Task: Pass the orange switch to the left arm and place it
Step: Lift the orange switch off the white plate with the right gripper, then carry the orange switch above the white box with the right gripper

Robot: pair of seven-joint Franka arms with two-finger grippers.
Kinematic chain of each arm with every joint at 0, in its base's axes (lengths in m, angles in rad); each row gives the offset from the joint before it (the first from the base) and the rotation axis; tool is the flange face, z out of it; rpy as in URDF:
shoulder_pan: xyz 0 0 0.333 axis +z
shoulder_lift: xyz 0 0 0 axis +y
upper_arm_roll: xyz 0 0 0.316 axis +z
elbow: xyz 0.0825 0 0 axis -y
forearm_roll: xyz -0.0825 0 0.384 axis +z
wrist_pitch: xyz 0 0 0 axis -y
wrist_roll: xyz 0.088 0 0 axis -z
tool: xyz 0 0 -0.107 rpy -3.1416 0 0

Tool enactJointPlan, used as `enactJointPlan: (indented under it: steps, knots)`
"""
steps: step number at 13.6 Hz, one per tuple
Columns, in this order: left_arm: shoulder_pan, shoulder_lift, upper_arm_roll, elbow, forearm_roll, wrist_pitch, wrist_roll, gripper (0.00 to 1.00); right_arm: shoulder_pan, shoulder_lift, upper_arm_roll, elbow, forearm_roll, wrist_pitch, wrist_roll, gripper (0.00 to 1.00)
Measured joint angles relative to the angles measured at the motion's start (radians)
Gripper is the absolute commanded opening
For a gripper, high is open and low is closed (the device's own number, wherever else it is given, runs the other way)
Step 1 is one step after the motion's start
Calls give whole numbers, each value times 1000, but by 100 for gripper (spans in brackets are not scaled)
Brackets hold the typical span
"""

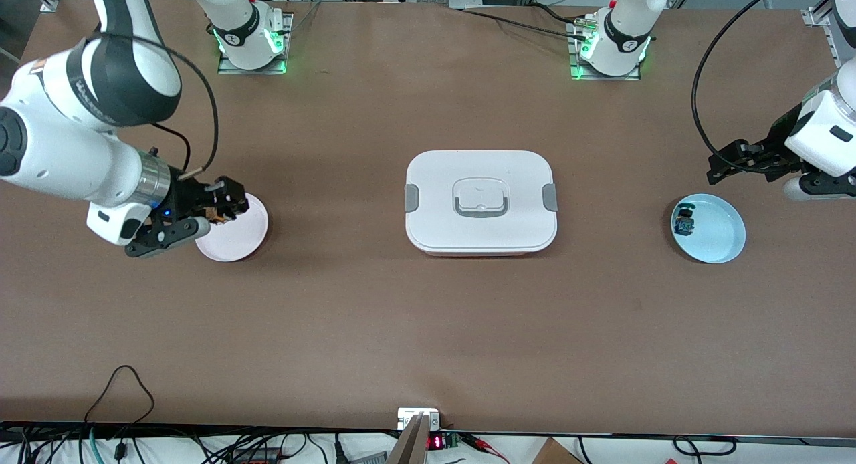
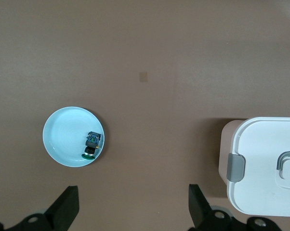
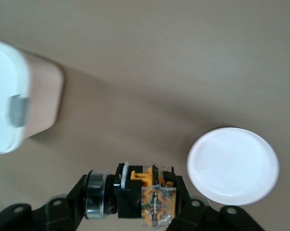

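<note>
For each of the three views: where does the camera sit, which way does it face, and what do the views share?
Front view: high across the table, facing both arms' bases; right gripper over the pink plate, left gripper waiting.
Left wrist view: looks down past open fingers at the blue plate.
Right wrist view: looks down past the orange switch its gripper holds.
All three show the box.

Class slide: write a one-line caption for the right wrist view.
Right gripper holding the orange switch above the table, white plate beside it, the box farther off.
</note>
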Motion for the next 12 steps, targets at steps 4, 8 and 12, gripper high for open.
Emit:
enactJointPlan:
  steps: [4, 8, 12]
  knots:
    - [0, 0, 0, 0, 0, 0, 0, 100, 5, -35, 54, 5, 142, -7, -207, 6]
    - [-2, 0, -3, 0, 0, 0, 0, 100, 20, -42, 69, 5, 390, 65, -515, 3]
    - [-4, 1, -8, 0, -30, 0, 0, 100, 61, -40, 72, 4, 596, 145, -784, 2]
